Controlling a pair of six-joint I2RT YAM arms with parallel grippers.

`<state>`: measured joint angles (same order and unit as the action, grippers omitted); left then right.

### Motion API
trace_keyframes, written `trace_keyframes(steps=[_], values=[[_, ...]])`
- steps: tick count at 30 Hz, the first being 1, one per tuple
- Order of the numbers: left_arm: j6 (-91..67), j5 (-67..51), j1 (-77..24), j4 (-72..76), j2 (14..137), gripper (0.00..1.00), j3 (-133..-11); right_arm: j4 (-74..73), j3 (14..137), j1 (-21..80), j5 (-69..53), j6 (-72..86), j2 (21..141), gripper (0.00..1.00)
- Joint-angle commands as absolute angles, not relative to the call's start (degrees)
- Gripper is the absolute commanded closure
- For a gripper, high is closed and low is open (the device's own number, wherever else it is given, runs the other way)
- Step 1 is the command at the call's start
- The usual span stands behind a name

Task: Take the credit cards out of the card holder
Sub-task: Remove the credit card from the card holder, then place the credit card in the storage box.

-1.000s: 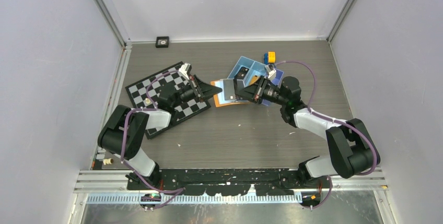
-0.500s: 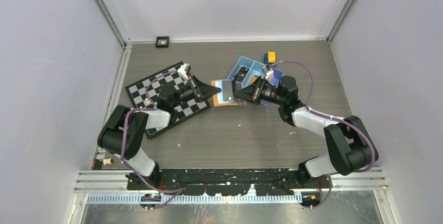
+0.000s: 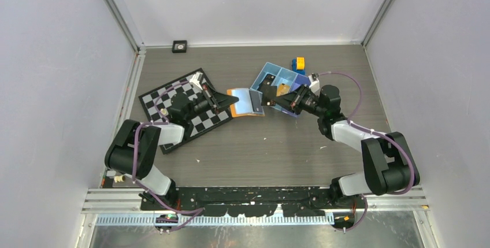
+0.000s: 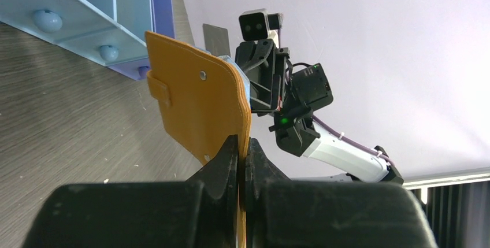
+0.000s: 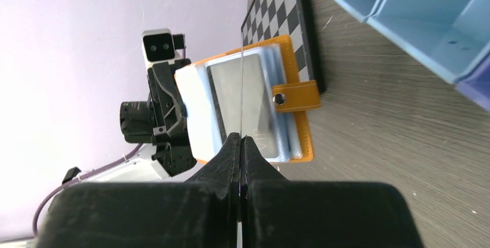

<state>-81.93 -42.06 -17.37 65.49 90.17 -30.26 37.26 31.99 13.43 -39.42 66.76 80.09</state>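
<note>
The orange card holder (image 3: pixel 245 103) hangs open well above the table, its greyish clear sleeves (image 5: pixel 263 106) facing the right arm. My left gripper (image 3: pixel 226 102) (image 4: pixel 240 145) is shut on the edge of its orange cover (image 4: pixel 196 106). My right gripper (image 3: pixel 271 96) (image 5: pixel 240 139) is shut on a thin grey credit card (image 5: pixel 241 86) (image 4: pixel 216 37), held edge-on in the right wrist view. The card is clear of the sleeves, a short way to the right of the holder. The closing tab (image 5: pixel 296 96) sticks out sideways.
A blue three-compartment tray (image 3: pixel 270 78) lies behind the right gripper, with a yellow-and-blue block (image 3: pixel 299 63) at its far side. A chessboard (image 3: pixel 173 95) lies under the left arm. A small black square object (image 3: pixel 179 45) sits by the back wall.
My right gripper has drawn back to the right with the card, pulling it out of the holder. My left gripper has shifted slightly left with the holder.
</note>
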Motion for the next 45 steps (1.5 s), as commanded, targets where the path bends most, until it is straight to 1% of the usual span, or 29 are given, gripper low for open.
trace_keyframes(steps=[1, 6, 8, 12, 16, 21, 28, 38, 40, 45], values=[[-79.60, -41.71, -16.50, 64.06, 87.96, 1.00, -30.01, 39.31, 31.79, 12.11, -36.56, 66.01, 77.56, 1.00], [-78.19, -41.24, -15.29, 60.98, 86.87, 1.00, -29.74, 26.56, 35.93, 11.77, -26.27, 58.71, 75.90, 0.99], [-77.32, -40.76, -14.91, 59.41, 85.59, 1.00, -29.39, 24.24, 37.49, 11.77, -23.00, 57.56, 76.62, 1.00], [-72.89, -38.78, -14.68, 51.14, 81.78, 1.00, -29.54, 23.30, 40.23, 11.81, -19.88, 57.78, 81.08, 1.00], [-66.82, -34.99, -14.69, 39.13, 76.70, 1.00, -30.20, 24.30, 43.73, 12.01, -17.41, 59.19, 87.34, 0.99], [-63.15, -32.21, -14.68, 32.10, 71.77, 1.00, -30.50, 25.74, 49.09, 12.54, -17.42, 60.22, 94.55, 1.00], [-62.31, -29.76, -14.68, 29.71, 68.79, 1.00, -29.60, 25.52, 52.88, 12.81, -16.68, 59.60, 98.56, 1.00], [-61.55, -28.34, -14.68, 27.70, 66.58, 1.00, -29.45, 22.44, 60.50, 17.03, -13.10, 58.98, 104.14, 0.99], [-61.19, -27.98, -14.68, 27.16, 66.23, 1.00, -29.43, 22.33, 61.03, 17.70, -11.72, 59.39, 104.87, 0.88], [-61.16, -27.99, -14.72, 26.98, 66.08, 1.00, -29.53, 23.85, 58.45, 17.97, -9.27, 59.69, 102.98, 0.66]])
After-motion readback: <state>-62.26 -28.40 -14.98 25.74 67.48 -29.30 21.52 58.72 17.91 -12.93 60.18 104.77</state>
